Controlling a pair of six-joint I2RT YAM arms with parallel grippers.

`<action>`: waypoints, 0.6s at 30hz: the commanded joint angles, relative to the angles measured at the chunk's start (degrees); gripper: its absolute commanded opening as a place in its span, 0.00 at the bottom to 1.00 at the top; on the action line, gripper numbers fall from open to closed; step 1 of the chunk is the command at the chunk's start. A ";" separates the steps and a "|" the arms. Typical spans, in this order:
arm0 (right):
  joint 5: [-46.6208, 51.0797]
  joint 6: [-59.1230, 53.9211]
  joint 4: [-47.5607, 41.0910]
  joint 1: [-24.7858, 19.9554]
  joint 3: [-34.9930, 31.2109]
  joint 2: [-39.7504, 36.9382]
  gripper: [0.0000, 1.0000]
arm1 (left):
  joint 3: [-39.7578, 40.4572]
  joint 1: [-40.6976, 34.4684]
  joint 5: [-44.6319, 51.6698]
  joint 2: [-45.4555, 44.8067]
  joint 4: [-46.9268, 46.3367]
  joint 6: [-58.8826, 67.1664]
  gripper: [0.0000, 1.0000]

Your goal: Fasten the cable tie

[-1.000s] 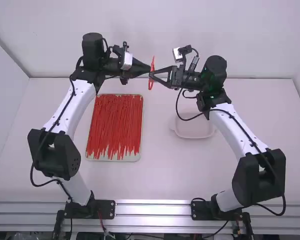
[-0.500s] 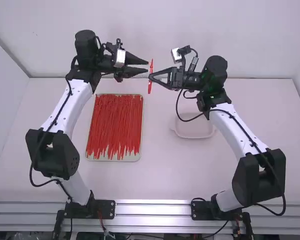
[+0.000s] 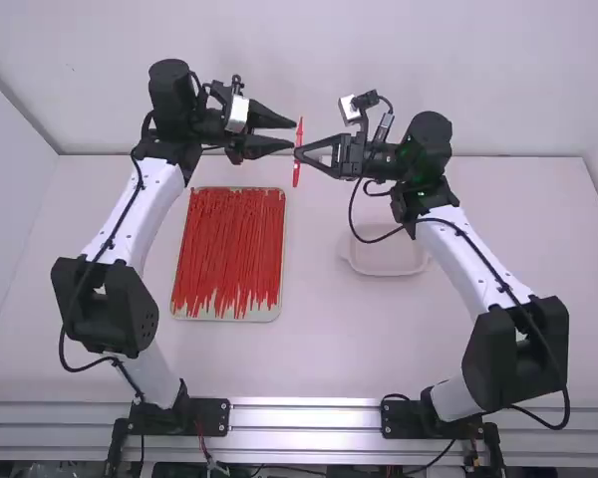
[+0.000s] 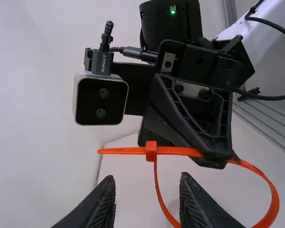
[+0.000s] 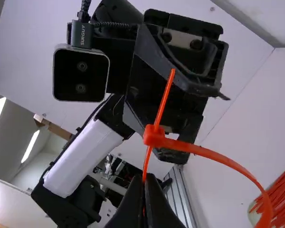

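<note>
A red cable tie (image 3: 297,175) hangs in a closed loop high above the table's back. Its tail runs through its head (image 4: 151,151). My right gripper (image 3: 300,152) is shut on the tie, its fingertips pinched on the strap (image 5: 143,183) just below the head (image 5: 154,135). My left gripper (image 3: 293,133) faces it from the left. It is open, with one finger towards the table's back and one towards its front. In the left wrist view a strand of the loop (image 4: 159,199) drops between my spread left fingers (image 4: 107,199), untouched.
A beige tray (image 3: 227,317) holding several loose red cable ties (image 3: 229,249) lies on the table left of centre. A white shallow container (image 3: 384,257) sits under the right arm. Bare table lies in front of both.
My left gripper has let go of the tie, opened, and drawn back slightly to the left and up. The right gripper still holds the tie in about the same place.
</note>
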 commanded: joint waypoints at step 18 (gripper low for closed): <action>-0.35 0.11 0.39 0.55 0.72 -0.31 0.00 | 0.33 -2.05 1.38 -0.48 0.07 -0.28 0.02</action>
